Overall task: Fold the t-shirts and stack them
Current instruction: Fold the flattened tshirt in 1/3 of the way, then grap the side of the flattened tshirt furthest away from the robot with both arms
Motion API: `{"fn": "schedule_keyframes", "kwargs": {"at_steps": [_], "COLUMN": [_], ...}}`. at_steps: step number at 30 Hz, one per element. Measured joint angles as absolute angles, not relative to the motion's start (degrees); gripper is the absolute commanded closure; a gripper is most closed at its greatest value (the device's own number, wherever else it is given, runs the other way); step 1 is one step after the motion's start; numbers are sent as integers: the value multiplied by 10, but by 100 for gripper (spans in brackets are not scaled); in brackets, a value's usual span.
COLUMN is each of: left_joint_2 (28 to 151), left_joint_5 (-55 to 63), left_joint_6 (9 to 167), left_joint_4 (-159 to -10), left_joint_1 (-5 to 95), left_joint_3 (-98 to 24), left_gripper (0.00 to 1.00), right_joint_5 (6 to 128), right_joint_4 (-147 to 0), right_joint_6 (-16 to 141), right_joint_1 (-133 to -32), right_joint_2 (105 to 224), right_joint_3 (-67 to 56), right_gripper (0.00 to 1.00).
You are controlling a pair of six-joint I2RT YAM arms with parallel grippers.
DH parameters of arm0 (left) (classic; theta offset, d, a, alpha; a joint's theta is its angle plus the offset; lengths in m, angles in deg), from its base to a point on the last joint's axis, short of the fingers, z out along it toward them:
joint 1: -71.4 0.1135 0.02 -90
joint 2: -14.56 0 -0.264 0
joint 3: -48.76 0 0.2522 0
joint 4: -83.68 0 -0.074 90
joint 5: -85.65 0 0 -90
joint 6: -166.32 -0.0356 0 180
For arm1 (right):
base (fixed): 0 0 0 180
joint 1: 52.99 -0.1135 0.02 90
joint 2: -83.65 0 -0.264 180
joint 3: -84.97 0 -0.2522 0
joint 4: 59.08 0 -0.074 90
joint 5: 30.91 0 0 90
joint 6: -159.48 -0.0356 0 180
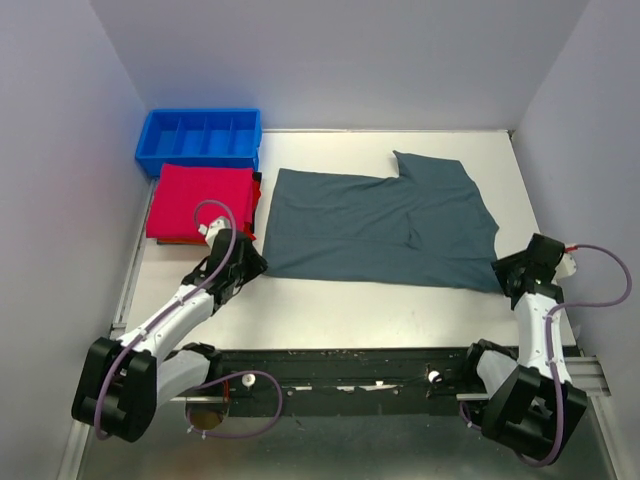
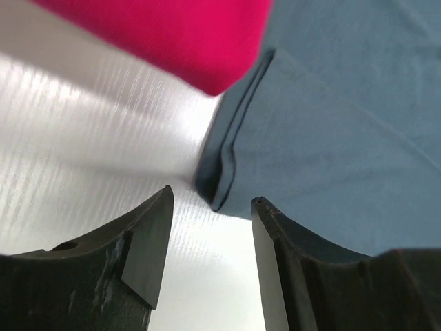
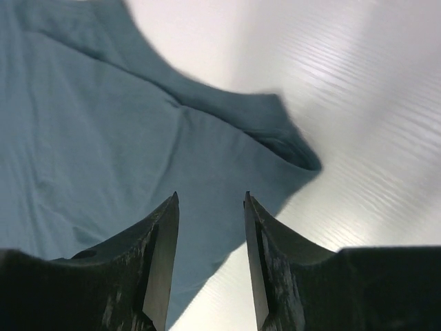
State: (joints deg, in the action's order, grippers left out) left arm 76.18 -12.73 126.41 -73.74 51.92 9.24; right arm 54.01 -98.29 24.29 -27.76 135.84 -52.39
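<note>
- Legible markings: none found in any of the three views.
- Surfaces checked: grey-blue t-shirt [image 1: 380,225], red t-shirt [image 1: 200,200], blue tray [image 1: 198,160], tabletop [image 1: 400,305]. All are plain, with no print, label, brand, number or sign that can be read.

A lab cell: plain white walls [image 1: 60,150], table-mounted arms [image 1: 170,320].

A blue plastic tray [image 1: 196,161] with dividers sits at the far left corner of the white tabletop [image 1: 350,310].
</note>
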Motion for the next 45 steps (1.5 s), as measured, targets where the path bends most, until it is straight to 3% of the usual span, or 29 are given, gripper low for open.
{"fn": "schedule_keyframes", "kwargs": {"at_steps": [10, 19, 35, 41, 45], "left_joint_2": [763, 959, 1304, 1389, 1406], "left_joint_5": [-128, -100, -59, -57, -49], "left_joint_6": [1215, 1177, 1149, 1148, 1149], "left_joint_4": [-733, -743, -750, -733, -725], "left_joint_1": [519, 519, 572, 579, 585], "left_joint_3": [9, -155, -515, -588, -605], "left_gripper": [43, 39, 34, 33, 33], "right_joint_5": [641, 662, 633, 623, 622], "right_joint_4": [-902, -875, -888, -935, -1004], "right_joint_6": [340, 359, 367, 372, 369], "right_joint_1": [-296, -385, -397, -403, -405], "right_joint_2": [1415, 1597, 1952, 2082, 2191], "right_joint_3": [-448, -301, 65, 237, 409], "right_gripper": [56, 61, 50, 45, 31]}}
